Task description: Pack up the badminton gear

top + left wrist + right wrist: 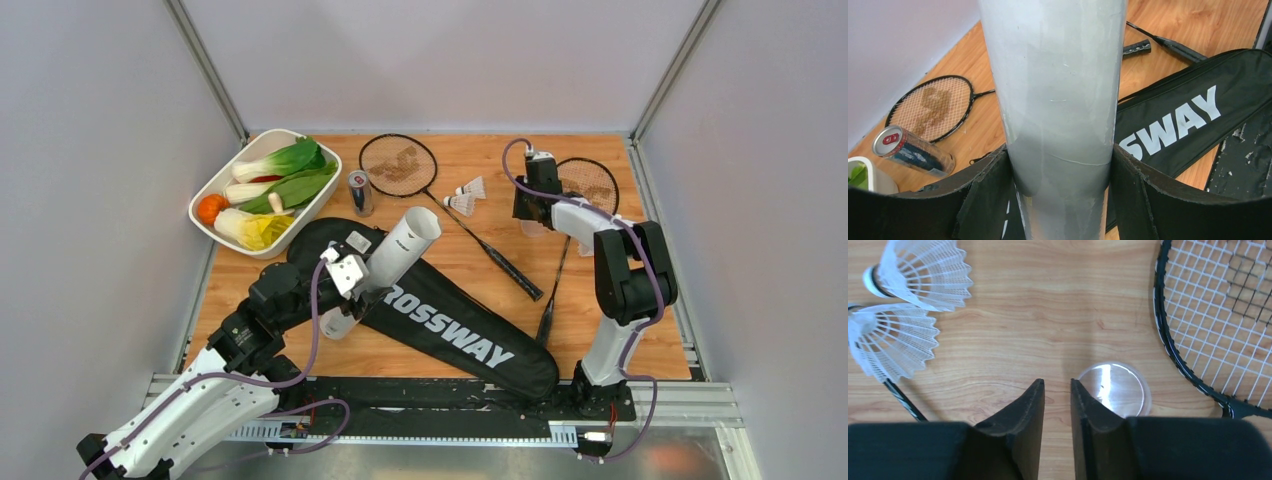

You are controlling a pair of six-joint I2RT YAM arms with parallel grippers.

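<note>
Altogether: two rackets [398, 165], three shuttlecocks [462, 204], one tube [402, 250], one bag [450, 335].

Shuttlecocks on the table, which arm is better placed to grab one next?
Right. The right gripper hangs close to two of the shuttlecocks, its jaws slightly apart and empty. The left gripper is busy, clamped on the white tube above the black bag.
</note>
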